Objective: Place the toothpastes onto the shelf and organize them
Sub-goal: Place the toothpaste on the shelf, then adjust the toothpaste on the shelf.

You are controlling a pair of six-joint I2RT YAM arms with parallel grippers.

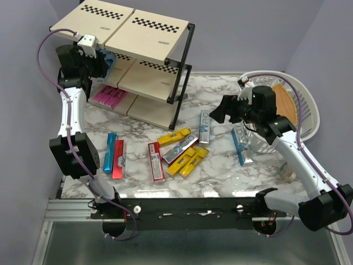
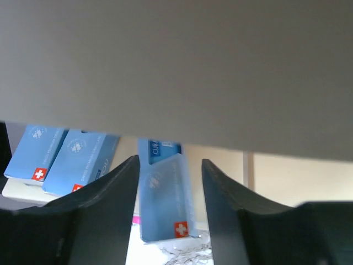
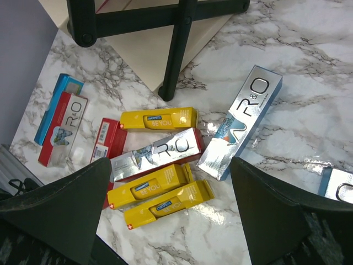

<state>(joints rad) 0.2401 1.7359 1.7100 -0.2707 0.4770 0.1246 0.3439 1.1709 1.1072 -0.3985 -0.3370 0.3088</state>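
Light-blue toothpaste box [image 2: 162, 193], red square with white cross, is framed by spread left gripper [image 2: 170, 165]; right gripper [image 3: 171, 163] spread, nothing held.

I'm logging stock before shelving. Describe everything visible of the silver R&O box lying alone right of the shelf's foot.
The R&O box is a long, narrow carton, glossy like foil card, with big dark R&O lettering, a blue side edge and a blue-orange graphic near its lower end. It looks closed, lying flat and diagonal on the marble table. Its lower end nears the pile of other boxes; contact is unclear.
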